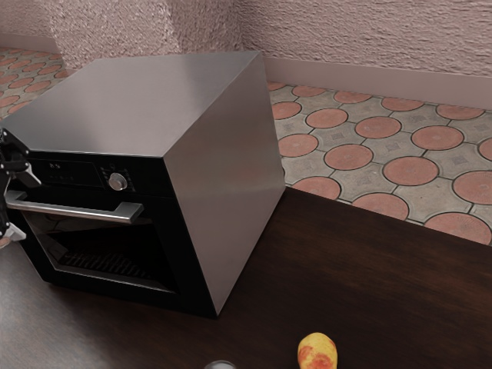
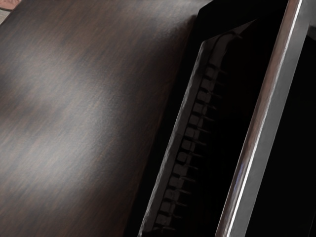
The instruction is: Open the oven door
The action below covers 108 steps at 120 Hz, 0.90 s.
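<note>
Wall: rough pinkish plaster (image 1: 346, 31), across the top of the exterior view, with a pale baseboard (image 1: 369, 81) along its foot.
Floor: grey tiles with salmon-colored discs (image 1: 411, 171), at the upper right and far upper left.
Table: dark brown wood (image 1: 384, 284), grained, with a soft sheen at the lower left.
Fruit: yellow and red (image 1: 317, 352), on the table at the bottom, right of center.
Grey rounded thing: cut off by the bottom edge (image 1: 221, 365); what it is, I cannot tell.
Oven: steel casing (image 1: 231, 177), left half of the exterior view, a round knob (image 1: 118, 181) on its black front.
Oven door: closed, its window (image 1: 108, 257) showing a dark rack.
Gripper: at the left edge (image 1: 21, 206), fingers spread wide, one above and one below the bar handle (image 1: 84, 211), clamped on nothing; whether either touches it, I cannot tell.
</note>
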Available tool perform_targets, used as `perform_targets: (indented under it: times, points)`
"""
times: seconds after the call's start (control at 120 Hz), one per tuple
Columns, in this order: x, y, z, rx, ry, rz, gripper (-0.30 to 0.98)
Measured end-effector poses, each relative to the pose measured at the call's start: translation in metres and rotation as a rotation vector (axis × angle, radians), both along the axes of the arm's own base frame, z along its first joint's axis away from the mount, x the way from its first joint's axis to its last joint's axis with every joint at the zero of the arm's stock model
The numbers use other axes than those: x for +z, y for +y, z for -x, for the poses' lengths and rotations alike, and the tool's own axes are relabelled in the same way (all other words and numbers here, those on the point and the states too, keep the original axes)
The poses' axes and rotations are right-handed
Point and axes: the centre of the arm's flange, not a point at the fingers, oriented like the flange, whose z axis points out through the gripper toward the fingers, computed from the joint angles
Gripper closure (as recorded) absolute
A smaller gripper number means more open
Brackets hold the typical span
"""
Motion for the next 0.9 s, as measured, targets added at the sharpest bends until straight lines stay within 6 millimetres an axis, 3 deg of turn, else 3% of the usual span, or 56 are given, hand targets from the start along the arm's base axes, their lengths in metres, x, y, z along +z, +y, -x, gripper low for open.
perform_targets:
  times: [0.3,0.442,0.633,0.8,0.9]
  points:
    - [-0.017,-0.005,-0.015,-0.125,0.007,-0.043,0.0]
    - [-0.028,-0.013,-0.013,-0.182,-0.026,-0.067,0.0]
    - [-0.03,-0.018,-0.016,-0.234,-0.071,-0.097,0.0]
    - [-0.036,-0.017,-0.016,-0.252,-0.09,-0.109,0.0]
    - [-0.037,-0.007,-0.014,-0.242,-0.099,-0.105,0.0]
